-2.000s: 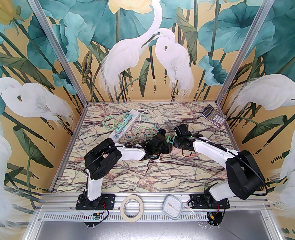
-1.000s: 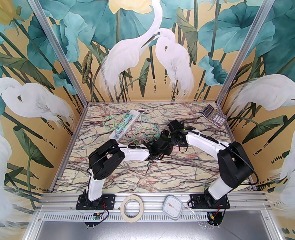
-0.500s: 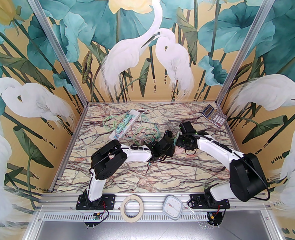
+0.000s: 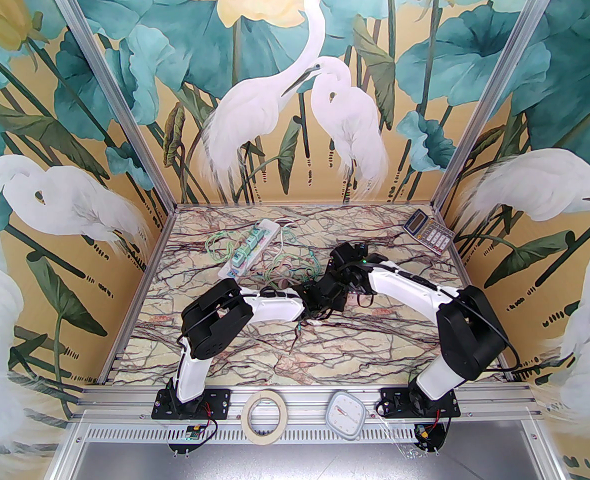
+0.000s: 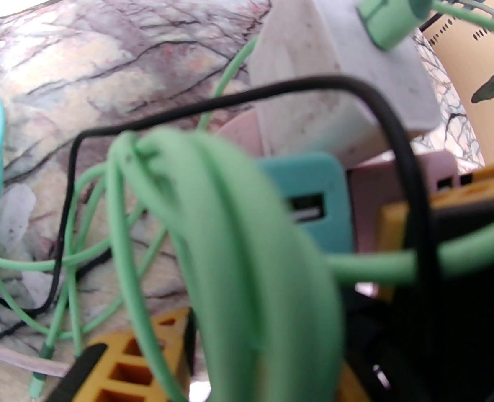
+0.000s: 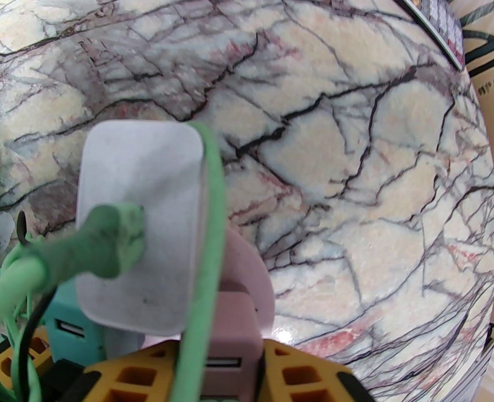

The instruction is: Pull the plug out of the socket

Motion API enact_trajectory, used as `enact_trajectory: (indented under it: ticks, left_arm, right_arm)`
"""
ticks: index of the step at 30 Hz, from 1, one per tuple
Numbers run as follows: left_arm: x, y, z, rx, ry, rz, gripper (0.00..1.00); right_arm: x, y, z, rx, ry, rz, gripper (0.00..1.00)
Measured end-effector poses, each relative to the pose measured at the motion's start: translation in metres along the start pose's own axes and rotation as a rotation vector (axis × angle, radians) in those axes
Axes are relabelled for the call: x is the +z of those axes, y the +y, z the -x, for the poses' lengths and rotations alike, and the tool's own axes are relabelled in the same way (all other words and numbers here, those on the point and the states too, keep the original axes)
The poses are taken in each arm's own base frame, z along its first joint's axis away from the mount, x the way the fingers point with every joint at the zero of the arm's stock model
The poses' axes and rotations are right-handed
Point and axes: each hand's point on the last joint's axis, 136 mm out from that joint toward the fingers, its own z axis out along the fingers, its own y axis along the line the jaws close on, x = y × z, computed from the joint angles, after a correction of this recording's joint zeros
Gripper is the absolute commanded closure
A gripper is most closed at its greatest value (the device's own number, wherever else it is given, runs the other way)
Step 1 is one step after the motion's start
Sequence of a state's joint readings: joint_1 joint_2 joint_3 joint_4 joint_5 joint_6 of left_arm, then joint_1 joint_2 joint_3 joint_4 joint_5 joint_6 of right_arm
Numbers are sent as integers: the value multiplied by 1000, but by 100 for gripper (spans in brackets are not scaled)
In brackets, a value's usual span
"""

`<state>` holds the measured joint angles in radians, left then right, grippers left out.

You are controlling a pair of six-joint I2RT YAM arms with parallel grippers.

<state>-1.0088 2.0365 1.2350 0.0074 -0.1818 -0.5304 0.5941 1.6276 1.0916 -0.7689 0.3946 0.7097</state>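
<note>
Currently my right gripper (image 6: 217, 354) is clamped on the pink socket block (image 6: 240, 283), its yellow fingers (image 6: 297, 371) pressed in from either side and a green cable (image 6: 207, 224) running down between one finger and the block. The white charger plug (image 6: 146, 191) sits on that block with no gap I can make out, a green connector (image 6: 113, 237) stuck into its face. A teal USB module (image 6: 73, 333) sits a little to the left of the block. My left gripper (image 5: 284, 262) is close beside the block with a thick loop of green cable draped across it; whether it grips anything I cannot tell. A calculator (image 4: 427, 230) lies well beyond the block, a power strip (image 4: 250, 248) well off to its left.
</note>
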Motion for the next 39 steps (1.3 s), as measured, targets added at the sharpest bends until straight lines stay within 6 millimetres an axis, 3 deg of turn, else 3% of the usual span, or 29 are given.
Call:
enact_trajectory:
  ticks: [13,19,28,34,39]
  left_arm:
    - [3,-16,-1,22,-7,-35,72]
    - [4,-18,-2,24,0,-36,73]
    - [4,-7,1,24,16,-4,74]
    - [5,-4,3,19,13,1,74]
    - [6,-10,4,25,12,-9,75]
  right_arm:
    - [4,-30,-9,245,51,265,71]
    - [0,-26,-10,224,36,258,72]
    - [-2,-4,1,23,-43,21,72]
    - [-2,-3,4,33,-56,29,72]
    - [-2,-18,-1,159,-22,178,72]
